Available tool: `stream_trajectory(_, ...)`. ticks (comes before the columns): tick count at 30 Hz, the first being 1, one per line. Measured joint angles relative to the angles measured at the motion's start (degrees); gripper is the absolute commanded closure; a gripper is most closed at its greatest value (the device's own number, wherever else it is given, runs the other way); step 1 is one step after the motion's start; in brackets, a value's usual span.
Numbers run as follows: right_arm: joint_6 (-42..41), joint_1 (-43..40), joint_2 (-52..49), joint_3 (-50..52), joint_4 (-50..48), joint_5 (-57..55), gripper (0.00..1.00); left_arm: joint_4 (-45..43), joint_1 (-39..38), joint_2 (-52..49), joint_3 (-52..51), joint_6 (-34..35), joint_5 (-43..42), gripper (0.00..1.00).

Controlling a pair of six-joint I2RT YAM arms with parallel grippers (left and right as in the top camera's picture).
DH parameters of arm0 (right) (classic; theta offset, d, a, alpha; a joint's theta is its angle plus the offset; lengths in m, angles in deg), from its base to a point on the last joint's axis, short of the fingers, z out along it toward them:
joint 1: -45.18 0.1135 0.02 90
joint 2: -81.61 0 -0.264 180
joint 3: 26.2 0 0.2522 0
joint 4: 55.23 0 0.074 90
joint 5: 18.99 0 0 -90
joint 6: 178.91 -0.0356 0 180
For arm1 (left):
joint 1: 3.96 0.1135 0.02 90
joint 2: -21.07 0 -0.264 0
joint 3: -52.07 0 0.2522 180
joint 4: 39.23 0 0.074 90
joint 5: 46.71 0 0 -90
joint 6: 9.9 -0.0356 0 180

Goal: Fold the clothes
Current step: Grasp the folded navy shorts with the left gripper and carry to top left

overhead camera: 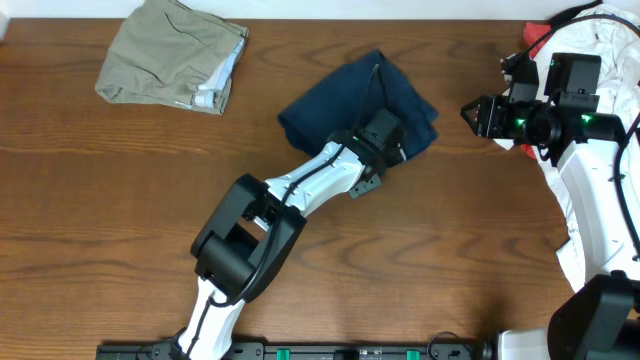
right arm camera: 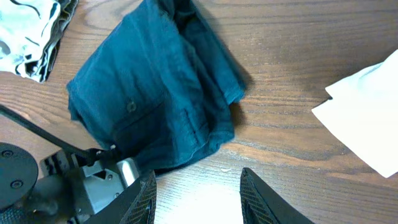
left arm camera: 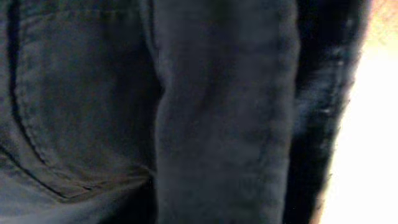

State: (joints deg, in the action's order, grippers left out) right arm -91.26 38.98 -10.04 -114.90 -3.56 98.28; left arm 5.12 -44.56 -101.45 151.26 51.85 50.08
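The navy-blue garment (overhead camera: 350,100) lies bunched in the middle of the table. It also shows in the right wrist view (right arm camera: 161,93), with a pocket and seams. My left gripper (overhead camera: 383,137) is down on its near right edge. The left wrist view is filled with navy fabric (left arm camera: 205,112), a pocket seam at the left, and no fingers show. My right gripper (overhead camera: 470,113) is open and empty to the right of the garment, clear of it, and its two fingers (right arm camera: 198,199) hang over bare wood.
A folded khaki garment (overhead camera: 170,55) with a white one under it lies at the back left; it also shows in the right wrist view (right arm camera: 31,31). White cloth (overhead camera: 610,30) sits at the back right under the right arm. It also shows at the right of the right wrist view.
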Motion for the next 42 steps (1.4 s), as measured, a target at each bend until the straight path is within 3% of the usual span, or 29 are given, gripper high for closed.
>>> stream_trajectory(2, 0.0, 0.0, 0.0, 0.0, 0.0, -0.2, 0.58, -1.0, 0.0, -0.1, 0.0, -0.2, 0.5, 0.94)
stream_trajectory(7, 0.0, 0.0, 0.0, 0.0, 0.0, -0.2, 0.58, -2.5, 0.0, -0.1, 0.0, 0.6, 2.9, 0.94)
stream_trajectory(18, 0.0, 0.0, 0.0, 0.0, 0.0, -0.3, 0.58, -4.7, 1.4, 2.3, 0.0, 6.0, 19.5, 0.94)
stream_trajectory(31, 0.0, 0.0, 0.0, 0.0, 0.0, -0.3, 0.58, -9.8, 9.2, 20.7, 0.1, 6.5, 22.5, 0.94)
stream_trajectory(42, 0.0, 0.0, 0.0, 0.0, 0.0, -0.3, 0.58, -21.3, 17.0, 22.9, 0.1, 5.6, 23.3, 0.94)
